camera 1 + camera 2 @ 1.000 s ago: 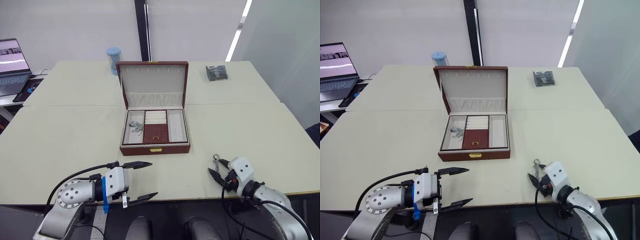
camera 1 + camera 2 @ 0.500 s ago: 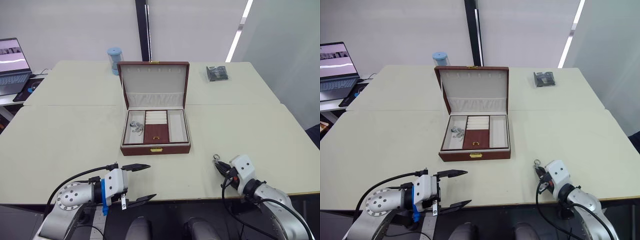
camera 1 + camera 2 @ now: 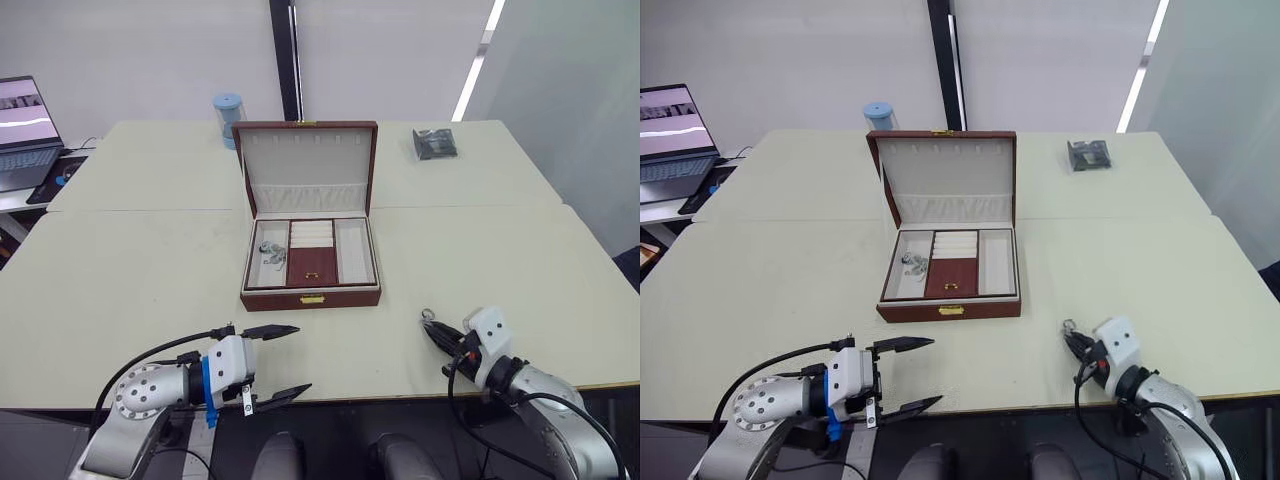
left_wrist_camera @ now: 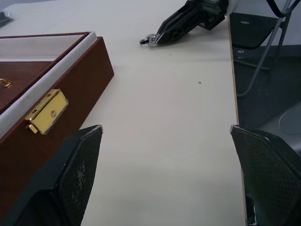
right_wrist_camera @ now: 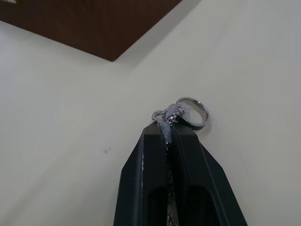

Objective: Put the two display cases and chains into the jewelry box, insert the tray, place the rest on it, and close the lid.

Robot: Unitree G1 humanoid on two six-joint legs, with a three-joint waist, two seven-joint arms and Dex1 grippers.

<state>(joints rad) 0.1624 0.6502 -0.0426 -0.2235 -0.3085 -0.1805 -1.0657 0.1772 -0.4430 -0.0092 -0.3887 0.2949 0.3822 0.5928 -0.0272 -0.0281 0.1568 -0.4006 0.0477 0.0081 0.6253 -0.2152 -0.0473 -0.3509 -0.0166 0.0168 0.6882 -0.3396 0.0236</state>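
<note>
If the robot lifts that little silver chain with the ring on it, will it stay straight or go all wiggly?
Probably wiggly: the chain is made of tiny links, bunched between the right gripper's shut fingers. It looks light for its size. The ring at the tip would likely dangle and swing.

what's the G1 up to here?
Loading a jewelry box. It sits open on the table, lid up, tray already in with a few silver pieces in its left compartment. The right tool is shut on a chain with a ring, low over the table, right of the box. The left tool is open near the front edge, holding nothing.
</note>
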